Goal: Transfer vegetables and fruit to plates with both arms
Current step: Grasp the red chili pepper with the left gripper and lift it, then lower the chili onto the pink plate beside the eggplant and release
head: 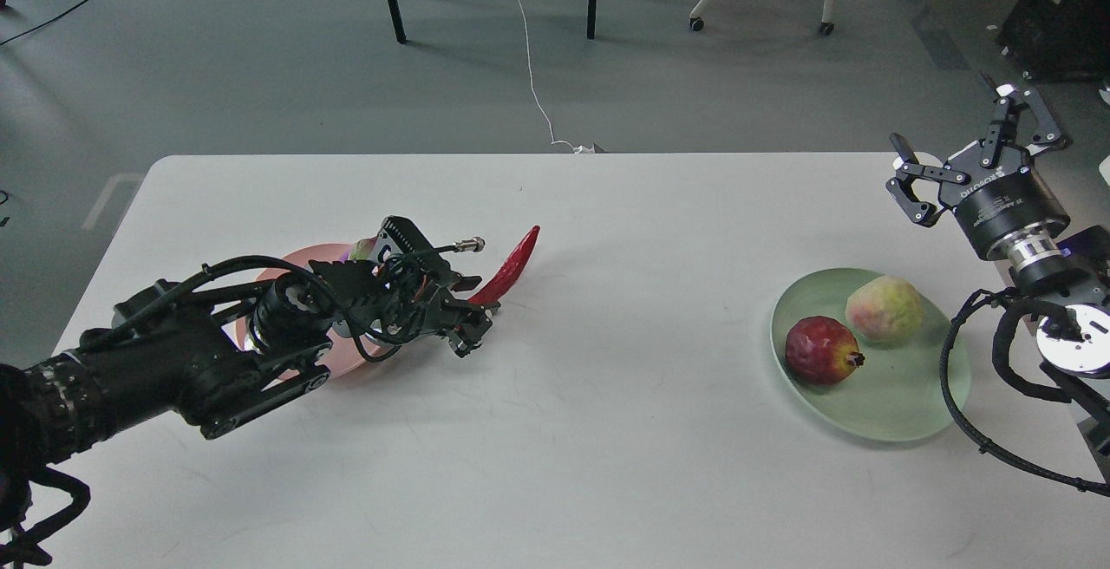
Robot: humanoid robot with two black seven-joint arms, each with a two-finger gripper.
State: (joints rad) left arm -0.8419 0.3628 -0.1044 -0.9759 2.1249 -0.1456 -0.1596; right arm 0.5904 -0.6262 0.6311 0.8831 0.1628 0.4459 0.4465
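Note:
My left gripper point(468, 316) is shut on the stem end of the red chili pepper point(510, 265), whose tip points up and to the right over the table. My left arm lies across the pink plate point(290, 264) and hides most of it. Of the eggplant only the greenish stem cap point(362, 249) shows behind the arm. The pomegranate point(819, 349) and the pale yellow-green fruit point(883, 309) lie on the mint green plate point(902, 417) at the right. My right gripper point(967, 148) is open and empty, raised beyond the green plate near the table's far right corner.
The white table point(607, 430) runs under both arms. Black cables point(963, 413) from my right arm loop over the green plate's right rim. Beyond the table are a grey floor, table legs and a white cable.

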